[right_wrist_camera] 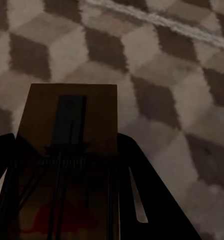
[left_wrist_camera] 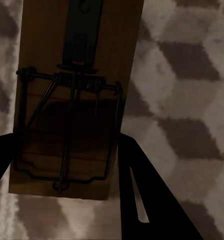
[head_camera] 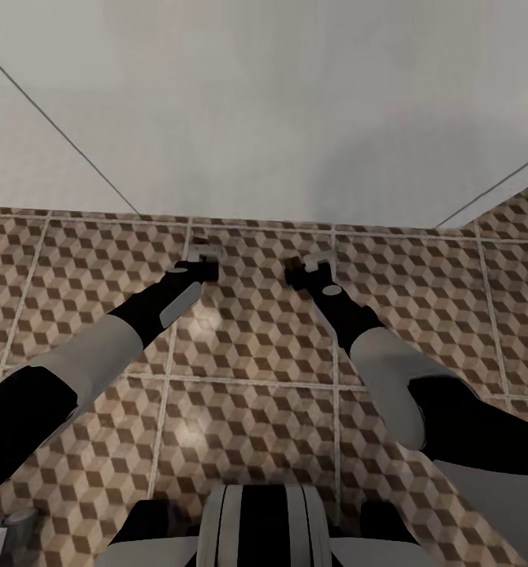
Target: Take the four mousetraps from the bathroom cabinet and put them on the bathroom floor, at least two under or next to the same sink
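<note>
Mousetraps, one per arm: left mousetrap (left_wrist_camera: 74, 95) pinched between left gripper (left_wrist_camera: 66, 165) fingers, right mousetrap (right_wrist_camera: 66, 165) pinched in right gripper (right_wrist_camera: 66, 200), long axes running out past the fingertips. Both low over bathroom floor (head_camera: 256, 354), near the white sink (head_camera: 264, 102) front edge; probably ready for release.

Both arms share one colour scheme: a glossy black upper section, a smooth pale grey forearm shell, then a black wrist piece carrying a light grey oval panel, ending in the left gripper (head_camera: 205, 253) and the right gripper (head_camera: 315, 260), each with small pale grey parts at the tip. In the wrist views the fingers (left_wrist_camera: 142, 200) are flat, black, wedge-shaped blades, one marked by a thin pale slot. At the near edge the trunk (head_camera: 264, 526) is white with black vertical stripes, between rounded grey shoulder housings.
</note>
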Tool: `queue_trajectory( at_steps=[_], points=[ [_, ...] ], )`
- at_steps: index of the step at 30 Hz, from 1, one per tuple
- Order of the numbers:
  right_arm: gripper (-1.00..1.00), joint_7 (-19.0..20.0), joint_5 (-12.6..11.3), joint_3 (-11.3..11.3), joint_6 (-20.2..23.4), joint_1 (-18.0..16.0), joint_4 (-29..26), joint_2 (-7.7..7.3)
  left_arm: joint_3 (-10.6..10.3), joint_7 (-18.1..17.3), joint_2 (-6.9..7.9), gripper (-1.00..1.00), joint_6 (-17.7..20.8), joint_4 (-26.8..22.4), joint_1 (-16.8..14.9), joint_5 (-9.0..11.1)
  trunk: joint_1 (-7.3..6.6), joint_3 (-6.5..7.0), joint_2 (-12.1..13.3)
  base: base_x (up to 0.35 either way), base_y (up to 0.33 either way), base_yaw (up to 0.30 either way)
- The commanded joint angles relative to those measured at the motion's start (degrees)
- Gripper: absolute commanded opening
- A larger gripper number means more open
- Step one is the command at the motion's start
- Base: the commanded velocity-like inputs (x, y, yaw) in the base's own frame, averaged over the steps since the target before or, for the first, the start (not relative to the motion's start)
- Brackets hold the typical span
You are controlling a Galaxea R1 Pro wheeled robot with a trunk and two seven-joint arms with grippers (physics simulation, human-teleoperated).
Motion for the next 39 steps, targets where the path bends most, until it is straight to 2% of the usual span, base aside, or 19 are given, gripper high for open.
queue_trajectory(
  at_steps=[1,39],
  points=[
    [-1.0,-0.1,0.0,0.2,-0.1,0.0,0.1,0.0,-0.5,0.7,0.11,-1.0,0.2,-0.2,-0.1,0.3,0.01,-0.03,0.0,0.147,0.045,0.0],
    [-1.0,-0.2,0.0,0.1,0.1,0.0,0.0,0.0,-0.5,0.7,0.11,-1.0,0.2,0.0,-0.1,0.3,0.01,-0.03,0.0,0.028,0.003,0.0]
  ],
)
